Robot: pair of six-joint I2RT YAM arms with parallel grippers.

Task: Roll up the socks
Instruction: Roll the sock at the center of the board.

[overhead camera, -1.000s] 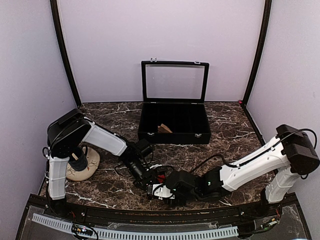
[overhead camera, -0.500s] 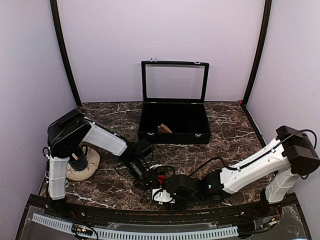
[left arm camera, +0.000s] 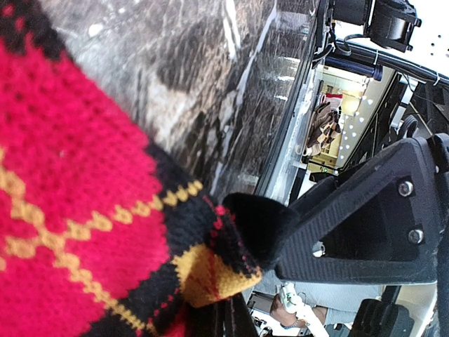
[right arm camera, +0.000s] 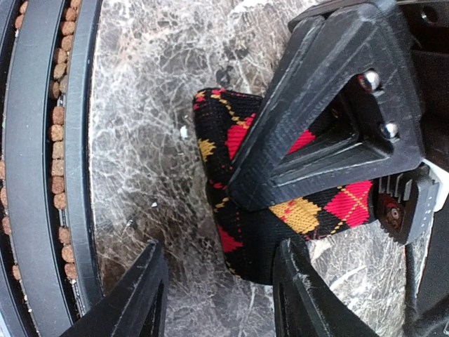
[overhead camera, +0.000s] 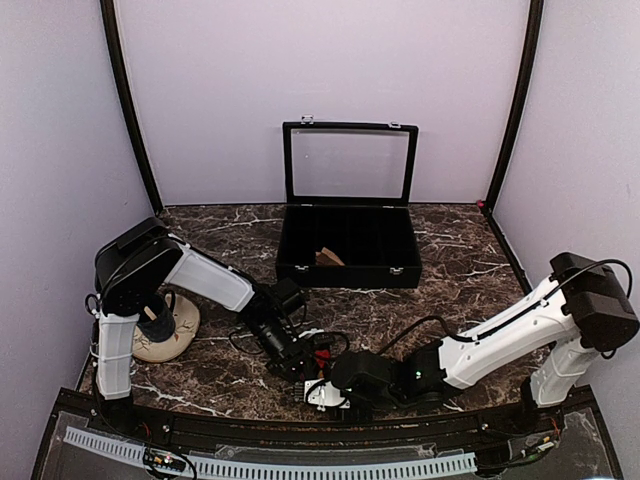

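Observation:
A red, black and yellow argyle sock [right arm camera: 238,203] lies on the marble table near the front edge; it also shows in the top view [overhead camera: 322,353] and fills the left wrist view [left arm camera: 77,182]. My left gripper [left arm camera: 245,284] is shut on the sock's black-and-yellow end, and its finger [right arm camera: 323,105] lies across the sock in the right wrist view. My right gripper [right arm camera: 219,249] is open, low over the table, its fingers [right arm camera: 151,295] straddling the sock's near black edge. In the top view the left gripper [overhead camera: 297,362] and right gripper [overhead camera: 322,388] meet at the sock.
A beige plate [overhead camera: 165,330] lies at the left by the left arm's base. An open black compartment box [overhead camera: 347,268] stands at the back with a tan item [overhead camera: 326,257] inside. The table's front rail [right arm camera: 42,175] runs close to the right gripper.
My right gripper has shifted slightly toward the front edge and the left, closer to the sock. The left arm and the sock have hardly moved.

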